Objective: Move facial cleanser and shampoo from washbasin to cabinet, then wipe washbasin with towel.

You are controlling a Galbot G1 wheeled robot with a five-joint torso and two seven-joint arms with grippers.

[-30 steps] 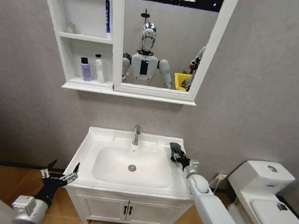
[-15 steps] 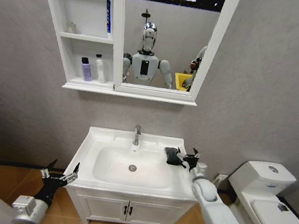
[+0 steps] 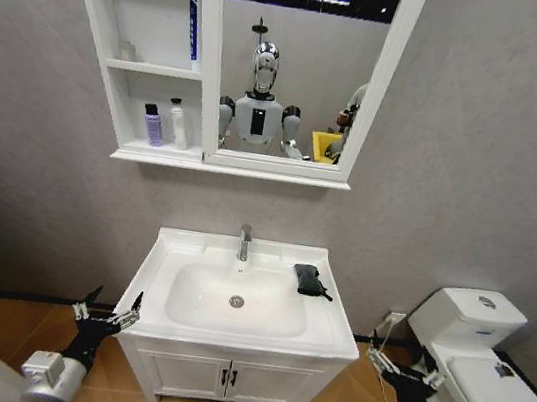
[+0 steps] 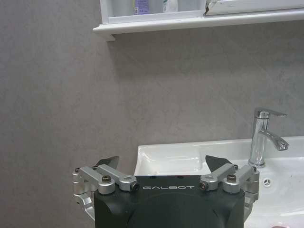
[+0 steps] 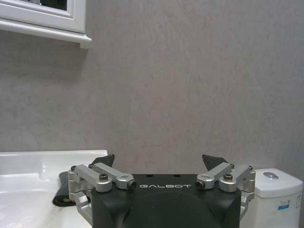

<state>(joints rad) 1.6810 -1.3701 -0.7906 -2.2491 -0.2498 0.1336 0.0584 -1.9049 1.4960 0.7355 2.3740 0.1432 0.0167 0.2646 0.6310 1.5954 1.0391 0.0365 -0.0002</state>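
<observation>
The black towel [image 3: 310, 280] lies folded on the right rim of the white washbasin [image 3: 168, 252]; it is also at the edge of the right wrist view, towel [image 5: 63, 191]. My right gripper [image 3: 405, 368] hangs open and empty above basin height, in front of the gap between the vanity and the toilet, well away from the towel. My left gripper [image 3: 108, 314] is open and empty, above basin height at the vanity's left side. A purple bottle [image 3: 152, 125] and a white bottle [image 3: 178, 124] stand on the cabinet's [image 3: 111, 11] lowest shelf; I cannot tell which is the shampoo and which the facial cleanser.
A chrome tap [image 3: 244, 243] stands at the basin's back. A blue tube [image 3: 192, 18] leans in the top shelf. A white toilet [image 3: 475, 338] stands close to my right arm. The mirror [image 3: 299, 64] reflects me. The wooden floor lies on both sides of the vanity [image 3: 227, 377].
My right gripper let go of the towel on the basin's right rim and drew back and up toward the toilet. The left arm has not moved.
</observation>
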